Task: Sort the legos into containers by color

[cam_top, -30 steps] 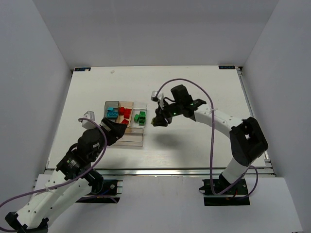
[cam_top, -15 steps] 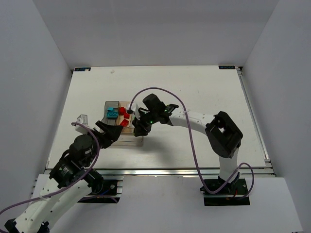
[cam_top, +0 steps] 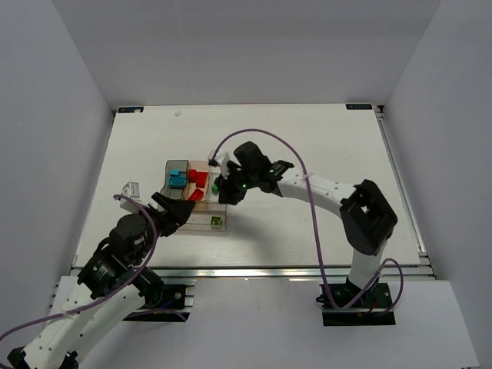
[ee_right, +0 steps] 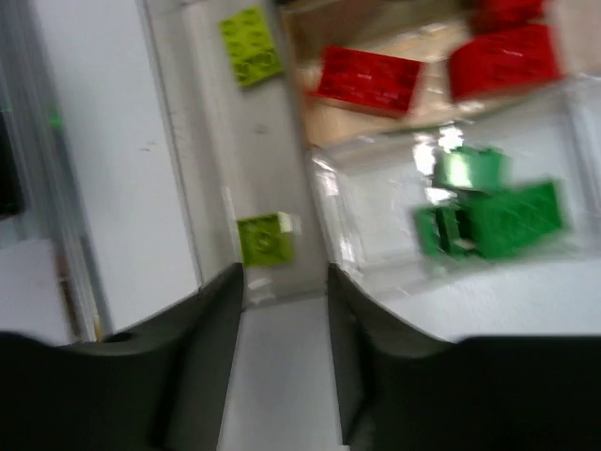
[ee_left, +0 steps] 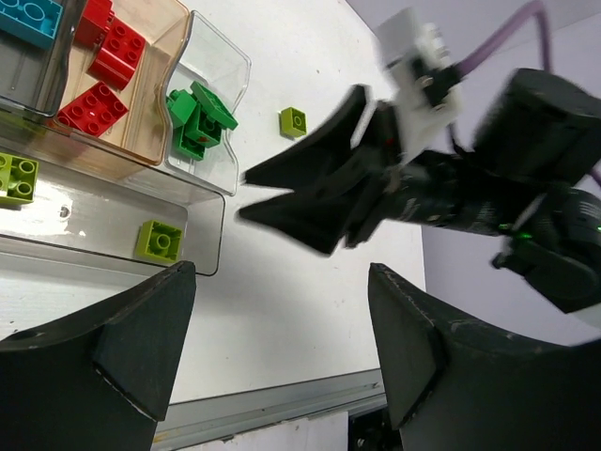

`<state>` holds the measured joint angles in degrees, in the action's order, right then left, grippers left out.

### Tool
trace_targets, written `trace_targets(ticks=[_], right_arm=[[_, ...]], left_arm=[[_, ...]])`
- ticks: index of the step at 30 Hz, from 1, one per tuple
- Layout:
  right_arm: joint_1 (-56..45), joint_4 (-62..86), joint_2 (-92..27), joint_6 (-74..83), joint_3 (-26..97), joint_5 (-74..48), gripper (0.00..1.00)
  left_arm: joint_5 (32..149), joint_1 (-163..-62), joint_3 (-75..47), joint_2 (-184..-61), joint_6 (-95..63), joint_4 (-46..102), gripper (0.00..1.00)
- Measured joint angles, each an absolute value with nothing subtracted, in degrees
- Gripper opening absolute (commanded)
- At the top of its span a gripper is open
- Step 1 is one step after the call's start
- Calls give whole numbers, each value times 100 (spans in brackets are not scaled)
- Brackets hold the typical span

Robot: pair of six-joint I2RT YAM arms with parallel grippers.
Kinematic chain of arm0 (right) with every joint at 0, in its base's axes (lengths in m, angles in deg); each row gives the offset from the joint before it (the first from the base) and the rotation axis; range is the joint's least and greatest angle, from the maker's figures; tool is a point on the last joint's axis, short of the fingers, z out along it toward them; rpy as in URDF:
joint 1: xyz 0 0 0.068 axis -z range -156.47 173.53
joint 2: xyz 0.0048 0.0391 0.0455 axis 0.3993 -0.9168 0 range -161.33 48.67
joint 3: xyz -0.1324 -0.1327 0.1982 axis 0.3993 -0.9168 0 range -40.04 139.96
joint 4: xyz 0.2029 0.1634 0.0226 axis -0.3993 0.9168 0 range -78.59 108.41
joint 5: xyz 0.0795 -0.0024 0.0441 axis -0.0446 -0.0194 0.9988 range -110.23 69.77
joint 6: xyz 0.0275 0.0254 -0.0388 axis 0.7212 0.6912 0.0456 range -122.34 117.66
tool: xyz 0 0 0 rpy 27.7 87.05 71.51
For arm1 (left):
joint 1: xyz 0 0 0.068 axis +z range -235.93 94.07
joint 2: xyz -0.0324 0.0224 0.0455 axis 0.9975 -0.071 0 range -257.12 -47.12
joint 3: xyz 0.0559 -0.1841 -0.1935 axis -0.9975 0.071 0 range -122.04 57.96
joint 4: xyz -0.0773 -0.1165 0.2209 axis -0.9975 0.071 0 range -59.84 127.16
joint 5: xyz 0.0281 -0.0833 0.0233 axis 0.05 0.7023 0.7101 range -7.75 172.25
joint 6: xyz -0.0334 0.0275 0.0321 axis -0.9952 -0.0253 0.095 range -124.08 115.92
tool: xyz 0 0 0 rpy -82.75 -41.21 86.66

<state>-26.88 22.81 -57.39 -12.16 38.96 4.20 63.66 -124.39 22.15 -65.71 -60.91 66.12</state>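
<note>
The containers form one tray [cam_top: 192,226] left of centre. Cyan legos [cam_top: 178,179] lie in the grey bin, red legos [cam_top: 198,181] in the tan bin, green legos [ee_left: 197,111] in a clear bin. The long front bin [ee_left: 103,254] holds two lime legos [ee_left: 158,240] [ee_left: 14,177]. Another lime lego [ee_left: 292,120] lies on the table beside the green bin. My right gripper [cam_top: 225,192] is open and empty above the tray's right end; its wrist view [ee_right: 285,277] shows a lime lego [ee_right: 265,237] below. My left gripper [cam_top: 173,209] is open and empty at the tray's front left.
The white table [cam_top: 307,146] is boxed in by white walls on three sides. A metal rail [cam_top: 254,269] runs along the near edge. The right arm's purple cable [cam_top: 254,134] loops above the tray.
My right gripper swung left from beside the tray to over the front bin, then pulled back slightly. A lime lego now lies at that bin's right end. My left arm drew back a little.
</note>
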Motion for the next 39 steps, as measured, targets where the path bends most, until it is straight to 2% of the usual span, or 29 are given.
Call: trace_targets(ticks=[2, 3, 5, 6, 7, 9, 13, 23, 25, 28, 29, 31, 32, 34, 39], right_arm=[[-2522, 2270, -5442, -897, 3784, -61, 28], [-2378, 2273, -5306, -711, 3762, -295, 27], [-1969, 2233, -5147, -351, 3762, -629, 33], [-1759, 2224, -5134, -204, 3765, -730, 55], [-1543, 2235, -5149, -45, 3769, -841, 64], [-1101, 2323, -5284, 134, 3767, -1001, 89], [-671, 2428, -5680, 333, 3666, -1243, 89], [-577, 2452, -6913, 355, 4298, -1707, 89], [-572, 2386, -7090, 335, 4466, -1788, 83], [-572, 2273, -7249, 292, 4580, -1880, 62], [-572, 2257, -7256, 268, 4589, -1882, 49], [-572, 2238, -7256, 241, 4589, -1901, 35], [-572, 2231, -7256, 215, 4589, -1908, 18], [-572, 2227, -7256, 154, 4589, -1919, 2], [-579, 2257, -7079, 38, 4460, -1744, 0]], left_arm=[[6377, -12439, 2230, -6565, -6094, 6584, 83], [6387, -12439, 2261, -6554, -6096, 6562, 83], [6414, -12439, 2322, -6547, -6105, 6551, 83], [6431, -12439, 2359, -6547, -6109, 6529, 83], [6444, -12439, 2390, -6547, -6111, 6521, 83], [6477, -12439, 2434, -6558, -6111, 6497, 83], [6503, -12439, 2449, -6643, -6109, 6440, 83], [6521, -12439, 2449, -6810, -6109, 6444, 83], [6521, -12439, 2449, -6851, -6111, 6444, 83], [6521, -12439, 2447, -6956, -6111, 6442, 84], [6521, -12439, 2447, -6989, -6109, 6442, 84], [6521, -12439, 2447, -7052, -6109, 6442, 84], [6521, -12439, 2447, -7070, -6109, 6438, 84], [6521, -12439, 2447, -7081, -6109, 6438, 83], [6519, -12439, 2447, -7078, -6107, 6352, 84]])
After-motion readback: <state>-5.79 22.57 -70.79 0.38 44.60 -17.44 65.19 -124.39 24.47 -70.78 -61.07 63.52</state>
